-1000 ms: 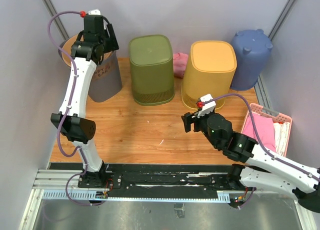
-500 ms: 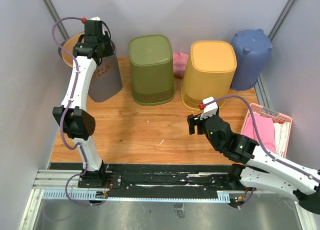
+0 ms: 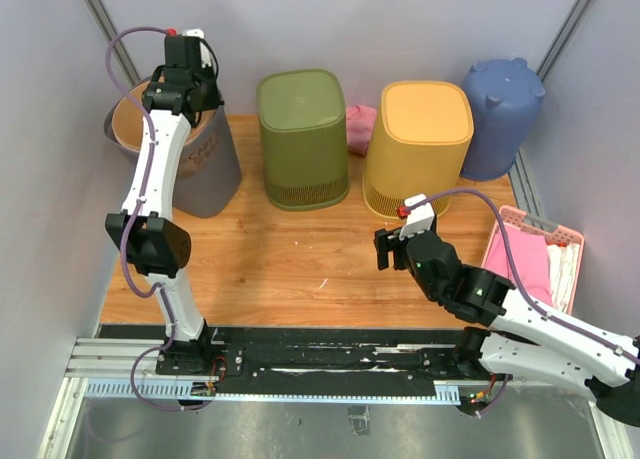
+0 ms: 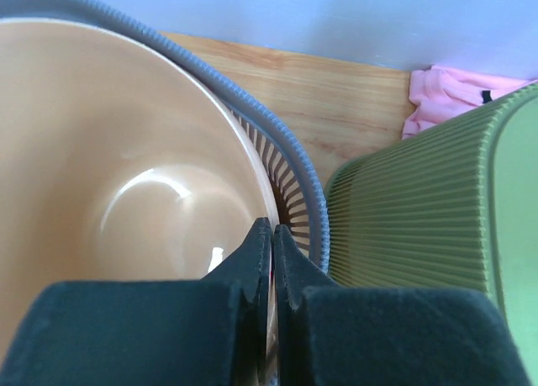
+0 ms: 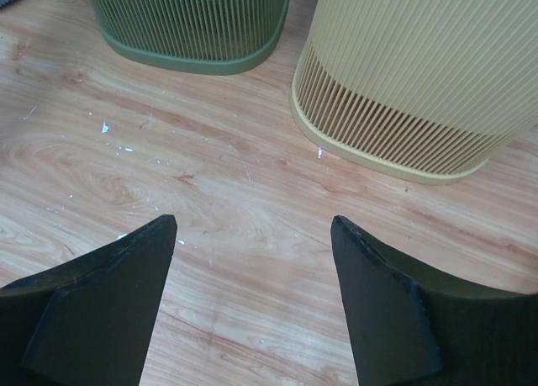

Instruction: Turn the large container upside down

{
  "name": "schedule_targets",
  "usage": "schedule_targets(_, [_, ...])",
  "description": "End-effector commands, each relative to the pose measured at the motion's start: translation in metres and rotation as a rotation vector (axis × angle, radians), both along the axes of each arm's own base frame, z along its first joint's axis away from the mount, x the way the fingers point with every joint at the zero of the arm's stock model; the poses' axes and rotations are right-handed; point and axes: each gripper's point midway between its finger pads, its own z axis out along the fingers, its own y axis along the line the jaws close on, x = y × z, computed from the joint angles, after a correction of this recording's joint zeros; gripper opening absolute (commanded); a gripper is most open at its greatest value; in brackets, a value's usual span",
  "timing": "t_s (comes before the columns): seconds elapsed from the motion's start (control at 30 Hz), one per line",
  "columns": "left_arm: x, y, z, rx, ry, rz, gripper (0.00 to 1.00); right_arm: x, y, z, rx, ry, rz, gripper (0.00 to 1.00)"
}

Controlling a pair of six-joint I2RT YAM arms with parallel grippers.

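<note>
The large container (image 3: 208,169) is a grey bin with a tan inside, standing at the table's back left corner and tilted to the left. My left gripper (image 3: 185,84) reaches down over its right rim. In the left wrist view the left gripper (image 4: 273,226) is shut on the thin tan inner rim, with the tan inside (image 4: 109,150) to the left and the grey ribbed outer rim (image 4: 313,201) to the right. My right gripper (image 3: 385,249) hovers open over bare wood near the middle of the table, and in its own view the right gripper (image 5: 252,226) has nothing between its fingers.
A green slatted bin (image 3: 303,139) and a yellow slatted bin (image 3: 418,144) stand upside down along the back, with a pink cloth (image 3: 360,124) between them. A blue bin (image 3: 500,114) sits at the back right. A pink basket (image 3: 535,259) of cloths lies at the right edge.
My left gripper has closed onto the container's rim, and the container has tipped to the left. The right arm shifted slightly right and stayed open.
</note>
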Motion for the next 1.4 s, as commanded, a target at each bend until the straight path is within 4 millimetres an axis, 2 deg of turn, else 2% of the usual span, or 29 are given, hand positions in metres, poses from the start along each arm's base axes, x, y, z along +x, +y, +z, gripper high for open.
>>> schedule_targets(0.0, [-0.031,-0.005,0.124,0.025,-0.3,-0.091,0.0,0.003,-0.005,-0.003,0.011,0.011,-0.043,0.76])
schedule_targets(0.17, [-0.066,0.001,0.194,0.056,-0.464,-0.09,0.0,0.003,-0.003,-0.004,0.017,0.018,-0.042,0.76])
schedule_targets(0.5, [-0.125,-0.002,0.259,0.073,-0.628,-0.078,0.0,0.005,0.005,-0.002,0.029,0.022,-0.025,0.76])
schedule_targets(0.67, [-0.171,0.007,0.306,0.034,-0.79,-0.029,0.0,0.006,0.007,0.001,0.039,0.024,-0.022,0.75])
schedule_targets(0.73, [-0.197,0.007,0.326,0.006,-0.859,-0.034,0.0,0.006,0.007,0.001,0.04,0.021,-0.023,0.75])
schedule_targets(0.83, [-0.222,0.003,0.343,-0.037,-0.923,-0.068,0.0,0.007,0.007,0.003,0.04,0.017,-0.026,0.75])
schedule_targets(0.97, [-0.251,-0.002,0.36,-0.089,-0.989,-0.106,0.0,0.008,0.006,0.006,0.039,0.008,-0.027,0.75])
schedule_targets(1.07, [-0.265,-0.01,0.367,-0.125,-1.017,-0.156,0.0,0.008,0.003,0.01,0.044,-0.005,-0.037,0.75])
schedule_targets(1.23, [-0.28,-0.034,0.367,-0.186,-1.017,-0.293,0.0,0.008,-0.006,0.019,0.046,-0.031,-0.06,0.75])
schedule_targets(1.37, [-0.296,-0.054,0.357,-0.216,-0.993,-0.414,0.0,0.008,-0.018,0.023,0.039,-0.05,-0.09,0.75])
